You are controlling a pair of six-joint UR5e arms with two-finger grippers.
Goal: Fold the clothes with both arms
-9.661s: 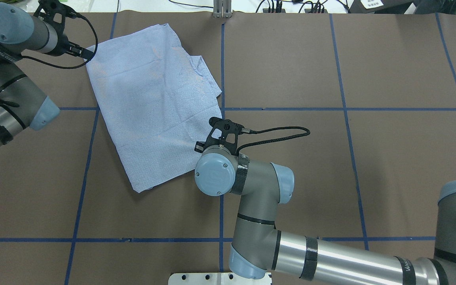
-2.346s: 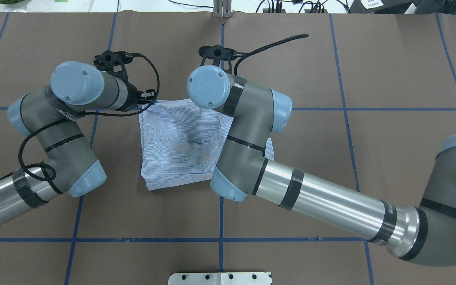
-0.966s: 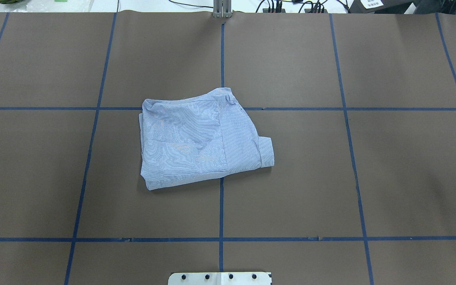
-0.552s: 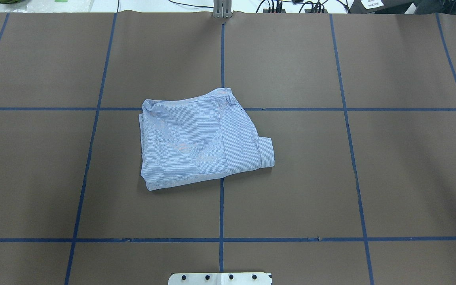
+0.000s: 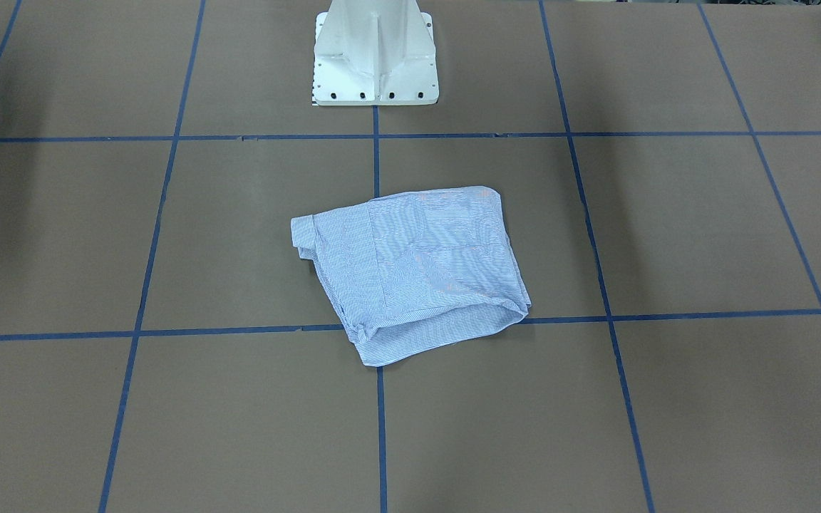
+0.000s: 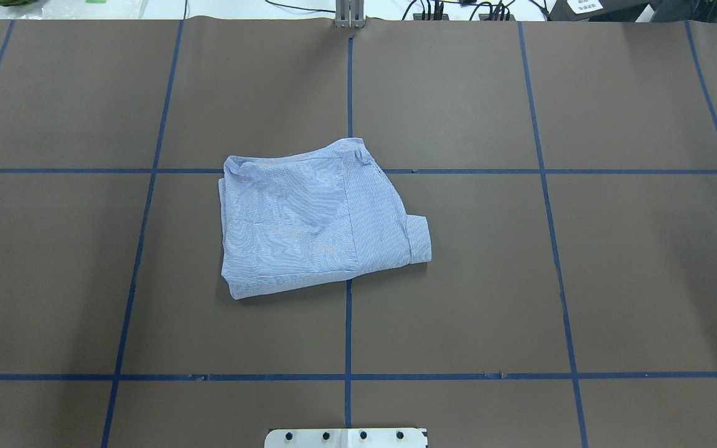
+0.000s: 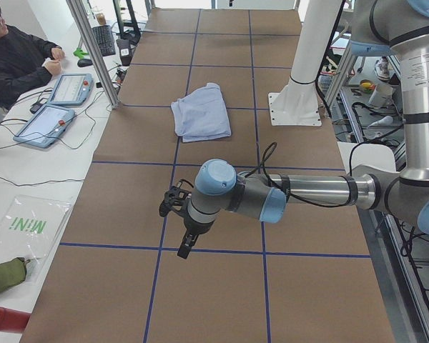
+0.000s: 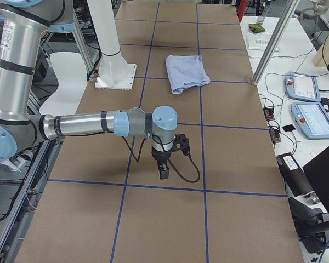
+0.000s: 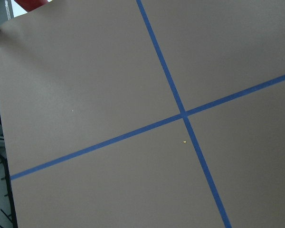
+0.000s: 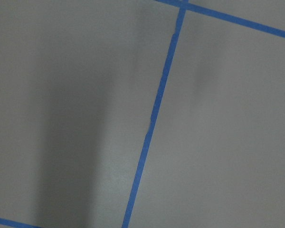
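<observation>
The striped shirt (image 6: 315,224) lies folded, so the task seems finished. The left gripper (image 7: 186,244) is at nine o'clock and the right gripper (image 8: 163,171) at three; both are empty, but whether they are open or closed I cannot tell.

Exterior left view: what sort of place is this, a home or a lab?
Probably a robotics lab: the left arm reaches over a tape-gridded table, with teach pendants beside a seated person.

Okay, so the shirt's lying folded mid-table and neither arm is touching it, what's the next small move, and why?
Probably bring the right tool over to tuck in the cuff that pokes out of the shirt on the robot's right. Otherwise the shirt looks like a compact bundle, and both the right tool and the left tool hang over the table well away from it.
</observation>
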